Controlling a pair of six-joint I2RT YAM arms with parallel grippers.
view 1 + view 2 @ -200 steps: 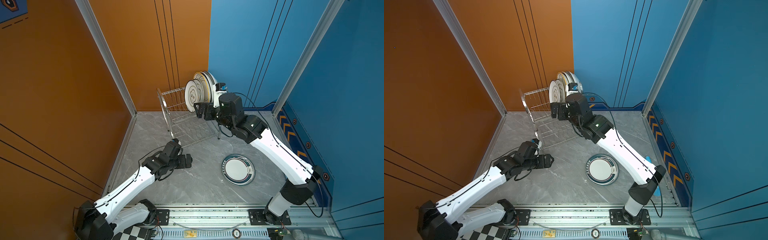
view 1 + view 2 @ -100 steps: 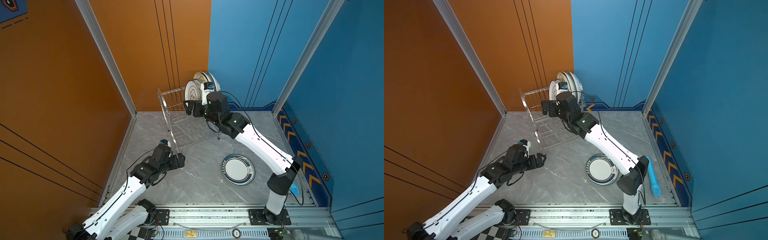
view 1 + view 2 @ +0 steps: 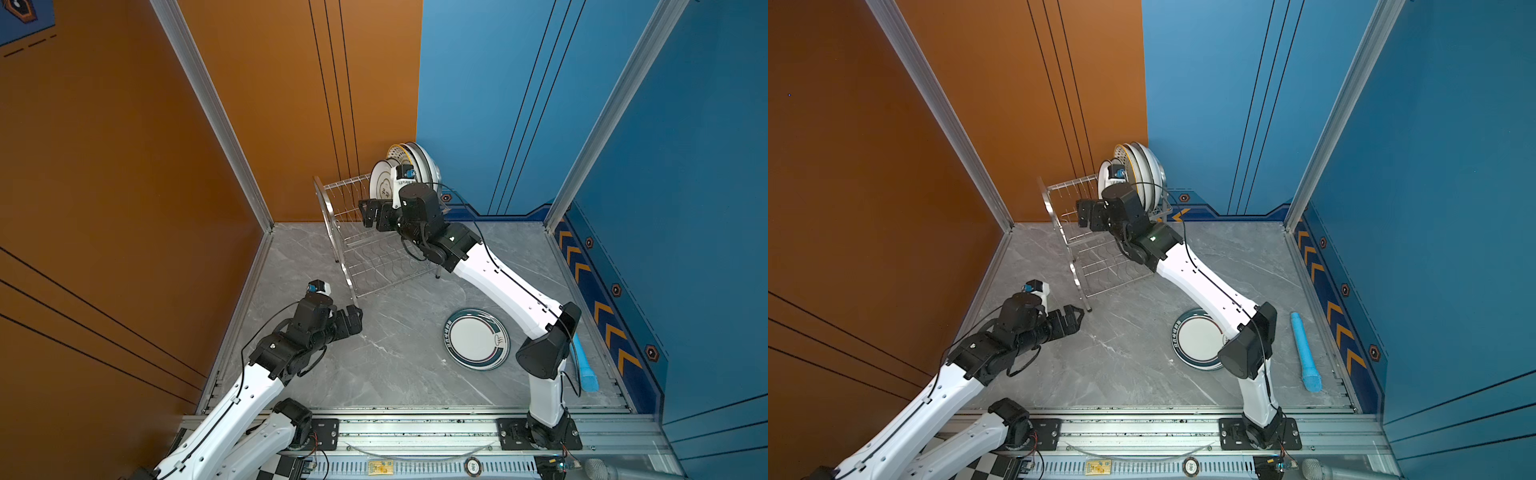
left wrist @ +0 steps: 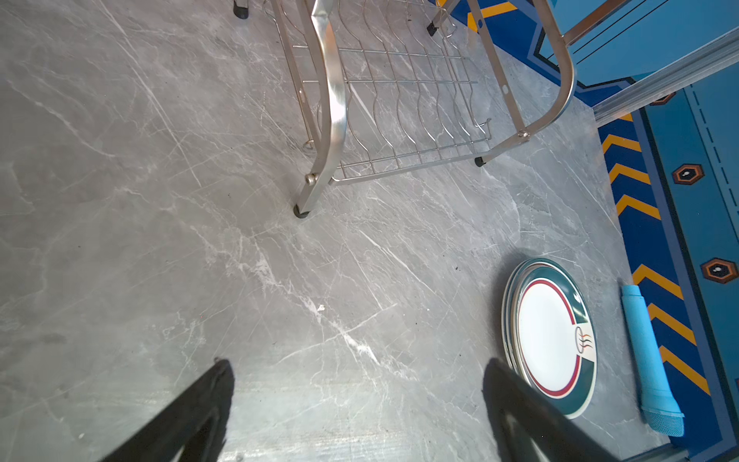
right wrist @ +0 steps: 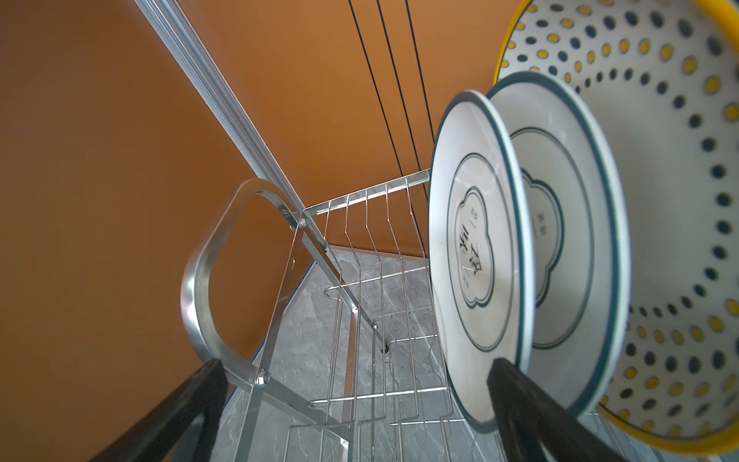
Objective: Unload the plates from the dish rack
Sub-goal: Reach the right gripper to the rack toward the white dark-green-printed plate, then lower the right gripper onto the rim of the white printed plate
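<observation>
R gripper point(image 5: 356, 366) wide open, one finger point(image 5: 520, 400) by rim of front clover plate point(image 5: 476, 256) in top tier of dish rack point(image 5: 200, 280) (next plate point(image 5: 568, 224) close behind). Risk: finger snags both plates or drags rack. L gripper point(image 4: 356, 364) open, empty.

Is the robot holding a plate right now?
Nothing is held. The right gripper is open by the front plate in the dish rack; the left gripper hangs open above the table.

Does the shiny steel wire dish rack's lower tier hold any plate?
No; the dish rack's lower tier is bare wire over grey marble tabletop.
</observation>
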